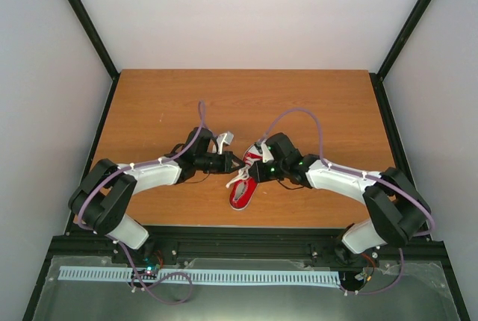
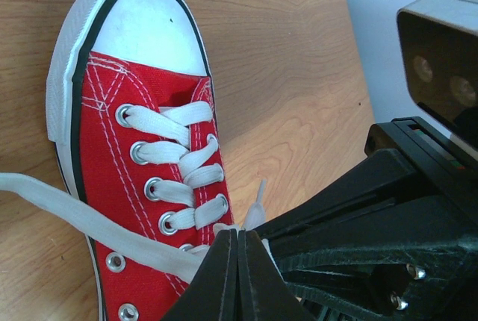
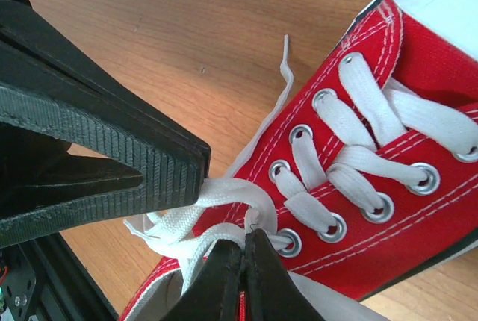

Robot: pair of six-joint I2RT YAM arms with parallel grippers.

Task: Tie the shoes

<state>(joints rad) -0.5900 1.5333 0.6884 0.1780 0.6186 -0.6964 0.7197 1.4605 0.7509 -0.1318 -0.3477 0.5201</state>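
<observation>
A small red canvas sneaker (image 1: 240, 191) with a white toe cap lies on the wooden table between both arms. It fills the left wrist view (image 2: 142, 119) and the right wrist view (image 3: 396, 164). My left gripper (image 1: 234, 163) is shut on a white lace (image 2: 75, 216) at the shoe's upper eyelets, fingertips together (image 2: 237, 237). My right gripper (image 1: 252, 171) is shut on another lace strand (image 3: 224, 239) close beside it, tips at the shoe's top eyelet (image 3: 245, 236). In the right wrist view the left gripper's fingers (image 3: 142, 164) pinch a lace loop (image 3: 231, 190).
The wooden table (image 1: 164, 104) is bounded by black frame rails (image 1: 101, 153) and white walls. A white slotted cable strip (image 1: 194, 276) runs along the near edge by the arm bases. A loose lace end (image 3: 284, 75) trails on the wood.
</observation>
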